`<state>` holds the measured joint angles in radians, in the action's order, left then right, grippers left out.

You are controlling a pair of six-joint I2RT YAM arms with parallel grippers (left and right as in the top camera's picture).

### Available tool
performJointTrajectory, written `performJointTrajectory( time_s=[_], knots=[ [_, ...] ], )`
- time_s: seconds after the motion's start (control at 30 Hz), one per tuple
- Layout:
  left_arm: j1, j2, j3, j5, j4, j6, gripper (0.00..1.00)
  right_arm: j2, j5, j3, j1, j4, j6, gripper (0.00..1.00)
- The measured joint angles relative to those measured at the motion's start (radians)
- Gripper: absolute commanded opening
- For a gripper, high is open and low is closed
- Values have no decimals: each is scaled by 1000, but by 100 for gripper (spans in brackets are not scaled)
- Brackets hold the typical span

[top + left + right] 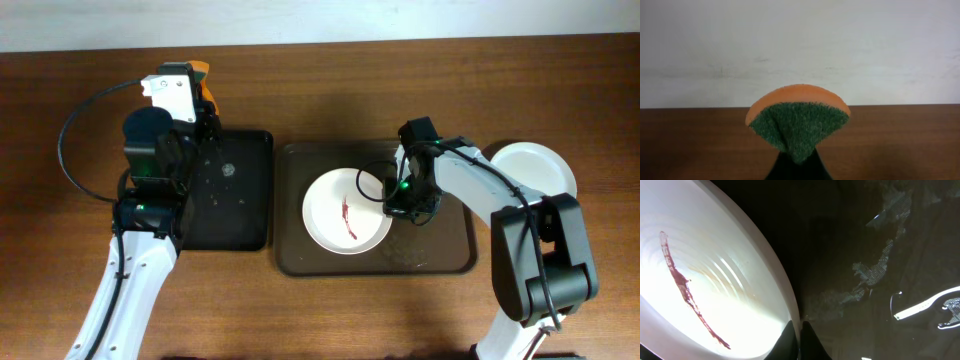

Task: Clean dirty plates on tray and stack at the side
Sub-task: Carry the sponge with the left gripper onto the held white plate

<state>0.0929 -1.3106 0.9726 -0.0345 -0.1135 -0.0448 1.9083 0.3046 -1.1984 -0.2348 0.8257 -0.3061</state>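
A white plate [335,215] with a red streak lies on the brown tray [450,255] at centre. My right gripper [392,205] is shut on the plate's right rim; in the right wrist view the fingers [800,330] pinch the rim of the plate [705,285]. My left gripper [200,95] is shut on an orange and green sponge [203,80], held at the far left over the table's back edge. In the left wrist view the sponge [797,117] is folded between the fingers [797,160]. A clean white plate [540,170] sits on the table at the right.
A black tray [240,190] with wet specks lies left of the brown tray, under the left arm. The brown tray's surface [880,270] shows wet smears. A black cable loops at the far left [75,130].
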Motion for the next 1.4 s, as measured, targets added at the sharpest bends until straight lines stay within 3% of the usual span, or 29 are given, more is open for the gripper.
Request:
performJointTrajectory(
  time_s=[0.43, 0.67, 0.97, 1.13, 1.4],
  knots=[
    [0, 0, 0, 0, 31, 0, 0, 0, 0, 0, 0, -6, 0, 4],
    [0, -18, 6, 0, 234, 0, 0, 0, 0, 0, 0, -11, 0, 4],
    [0, -257, 10, 16, 504, 0, 0, 0, 0, 0, 0, -12, 1, 4],
    [0, -358, 10, 80, 544, 0, 0, 0, 0, 0, 0, -11, 1, 4],
    [0, -367, 10, 158, 566, -1, 0, 0, 0, 0, 0, -12, 0, 4]
  ],
)
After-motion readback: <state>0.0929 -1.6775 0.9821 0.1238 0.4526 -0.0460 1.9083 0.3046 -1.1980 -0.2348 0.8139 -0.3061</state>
